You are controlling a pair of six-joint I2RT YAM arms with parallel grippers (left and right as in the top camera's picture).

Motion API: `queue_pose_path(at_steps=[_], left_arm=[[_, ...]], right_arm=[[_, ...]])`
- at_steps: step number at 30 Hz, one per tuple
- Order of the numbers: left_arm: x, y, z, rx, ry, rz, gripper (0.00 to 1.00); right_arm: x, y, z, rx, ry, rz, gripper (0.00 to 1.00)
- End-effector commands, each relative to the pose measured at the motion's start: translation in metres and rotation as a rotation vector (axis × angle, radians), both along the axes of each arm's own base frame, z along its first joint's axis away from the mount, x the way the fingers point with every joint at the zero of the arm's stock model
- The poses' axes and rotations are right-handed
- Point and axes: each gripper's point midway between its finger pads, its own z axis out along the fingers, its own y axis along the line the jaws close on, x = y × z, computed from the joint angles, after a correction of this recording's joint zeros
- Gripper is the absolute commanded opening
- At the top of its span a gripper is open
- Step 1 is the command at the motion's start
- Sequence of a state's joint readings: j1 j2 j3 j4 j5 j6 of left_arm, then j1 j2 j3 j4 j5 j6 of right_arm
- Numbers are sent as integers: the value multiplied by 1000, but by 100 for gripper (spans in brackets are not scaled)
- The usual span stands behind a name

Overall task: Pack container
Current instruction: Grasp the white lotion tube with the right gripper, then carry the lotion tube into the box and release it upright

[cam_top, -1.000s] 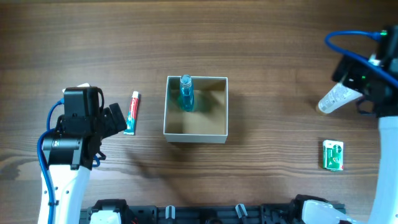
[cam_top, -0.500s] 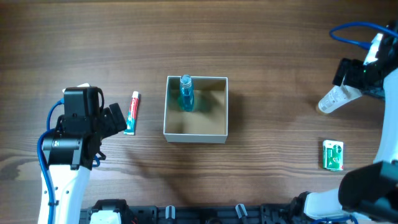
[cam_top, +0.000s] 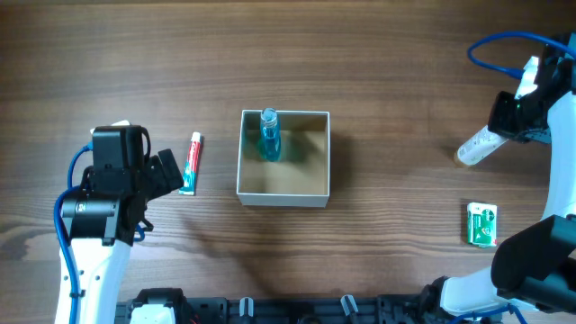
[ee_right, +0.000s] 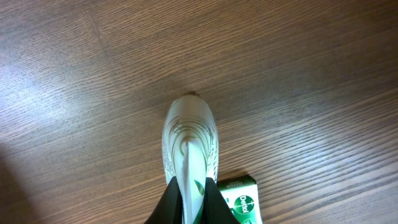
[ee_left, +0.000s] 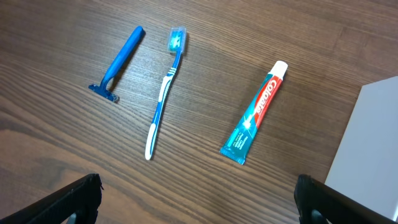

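Note:
The container (cam_top: 239, 155), a square white-walled box with a tan inside, stands mid-table with a blue bottle (cam_top: 269, 135) upright in its back left corner. At far right, my right gripper (cam_top: 509, 126) is shut on the flat crimped end of a white tube (cam_top: 475, 147). In the right wrist view the tube (ee_right: 188, 140) points away from the gripper (ee_right: 189, 200), its end pinched between the black fingers. My left gripper (cam_top: 167, 175) stands open left of the container, beside a toothpaste tube (cam_top: 191, 162). In the left wrist view the left gripper (ee_left: 199, 200) holds nothing.
A green soap box (cam_top: 482, 224) lies near the front right, and shows just right of the held tube as the soap box (ee_right: 241, 199). The left wrist view shows a blue razor (ee_left: 118, 62), a blue toothbrush (ee_left: 163, 93), the toothpaste tube (ee_left: 256, 112) and the container's white wall (ee_left: 370, 143).
My right gripper has closed on the white tube's flat end, and the right arm has shifted slightly. The left arm has not moved.

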State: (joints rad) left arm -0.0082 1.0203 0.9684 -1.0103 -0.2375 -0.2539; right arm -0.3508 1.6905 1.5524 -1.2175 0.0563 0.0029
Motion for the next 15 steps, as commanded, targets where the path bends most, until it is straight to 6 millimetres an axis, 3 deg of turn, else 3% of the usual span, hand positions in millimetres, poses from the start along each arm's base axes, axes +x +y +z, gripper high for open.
queue_pose_path(at_steps=[1, 4, 7, 13, 15], left_arm=[[3, -1, 7, -15, -23, 11, 100], [3, -1, 7, -15, -23, 11, 100], [3, -1, 7, -15, -23, 11, 100], [3, -1, 7, -15, -23, 11, 100], [3, -1, 7, -16, -23, 11, 100]], right_arm=[[1, 3, -7, 33, 5, -24, 4], [8, 21, -4, 126, -38, -21, 4], [9, 40, 13, 143, -82, 15, 4], [2, 119, 87, 124, -285, 201, 4], [-9, 159, 116, 141, -350, 288, 4]])
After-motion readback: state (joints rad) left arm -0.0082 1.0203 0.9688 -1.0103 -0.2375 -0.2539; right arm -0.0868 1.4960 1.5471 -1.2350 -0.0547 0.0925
